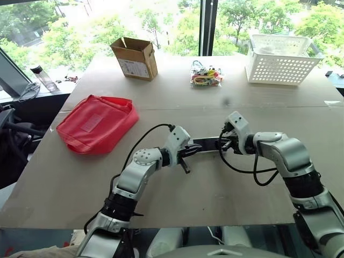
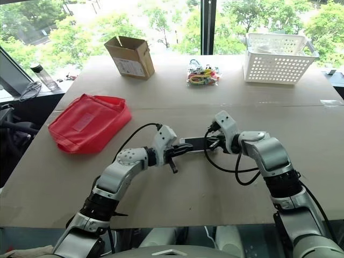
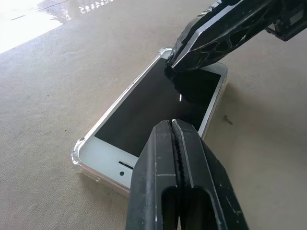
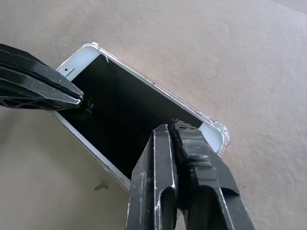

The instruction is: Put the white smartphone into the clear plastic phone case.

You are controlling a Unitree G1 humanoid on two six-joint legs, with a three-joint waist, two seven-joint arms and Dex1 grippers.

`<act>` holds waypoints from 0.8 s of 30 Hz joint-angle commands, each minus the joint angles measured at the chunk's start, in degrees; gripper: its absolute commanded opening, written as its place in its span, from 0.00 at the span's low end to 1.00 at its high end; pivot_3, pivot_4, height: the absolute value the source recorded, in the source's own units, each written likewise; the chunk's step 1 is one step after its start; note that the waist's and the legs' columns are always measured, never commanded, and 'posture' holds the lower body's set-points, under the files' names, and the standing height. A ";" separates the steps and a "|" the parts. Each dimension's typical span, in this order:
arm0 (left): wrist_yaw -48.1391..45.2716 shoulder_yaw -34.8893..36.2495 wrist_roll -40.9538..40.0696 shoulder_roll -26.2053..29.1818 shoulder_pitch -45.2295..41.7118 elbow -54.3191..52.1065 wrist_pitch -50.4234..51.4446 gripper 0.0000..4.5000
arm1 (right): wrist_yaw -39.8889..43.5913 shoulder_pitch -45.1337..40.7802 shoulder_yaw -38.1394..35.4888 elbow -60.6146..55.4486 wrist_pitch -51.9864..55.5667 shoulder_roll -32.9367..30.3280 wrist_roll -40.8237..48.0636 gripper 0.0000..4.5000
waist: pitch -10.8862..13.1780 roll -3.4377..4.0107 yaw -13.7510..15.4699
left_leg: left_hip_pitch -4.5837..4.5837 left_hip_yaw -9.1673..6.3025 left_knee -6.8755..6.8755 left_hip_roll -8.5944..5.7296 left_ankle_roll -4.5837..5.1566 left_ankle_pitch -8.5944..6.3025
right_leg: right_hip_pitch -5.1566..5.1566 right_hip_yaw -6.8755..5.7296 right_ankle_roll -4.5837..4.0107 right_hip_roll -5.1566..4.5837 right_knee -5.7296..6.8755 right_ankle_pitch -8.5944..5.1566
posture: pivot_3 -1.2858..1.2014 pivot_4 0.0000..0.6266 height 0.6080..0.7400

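The white smartphone (image 3: 158,103) is lying screen-up on the table (image 1: 215,199), already sitting inside the clear plastic phone case (image 3: 76,155), whose corners are showing around it. If either tip is pushing off-centre, I'd guess one end could be popping back out of the shell, or the whole thing skidding across the table. The left tool (image 3: 178,139) and the right tool (image 4: 175,136) are both pressed together, gripping nothing, their closed tips bearing down on opposite ends of the glass.
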 commanded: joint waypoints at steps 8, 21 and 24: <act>-0.32 -0.67 0.12 0.26 -0.17 -0.23 0.83 0.00 | 5.47 4.55 5.11 -5.34 2.02 -10.10 1.77 0.00 | 0.41 0.22 -0.02 | -0.16 -0.10 -0.14 -0.01 0.00 0.00 | -0.09 -0.07 0.02 -0.12 -0.19 -0.02 | 0.52 0.24 1.00; 0.85 1.65 -0.82 -0.51 0.04 -1.14 -1.28 0.00 | -0.48 3.88 3.61 -1.55 -8.74 -5.24 -0.63 0.00 | 0.53 0.12 -0.07 | -0.12 -0.13 -0.14 0.01 -0.01 -0.01 | -0.06 -0.08 0.05 -0.12 -0.20 -0.03 | 0.52 0.24 1.00; 4.62 6.79 -3.76 -3.85 -0.10 -1.90 -3.67 0.00 | -1.40 4.29 -3.59 0.91 -22.36 1.25 1.74 0.00 | 1.09 0.12 -0.16 | -0.16 -0.12 -0.15 0.05 -0.03 0.00 | -0.12 -0.04 0.05 -0.10 -0.20 -0.03 | 0.52 0.24 1.00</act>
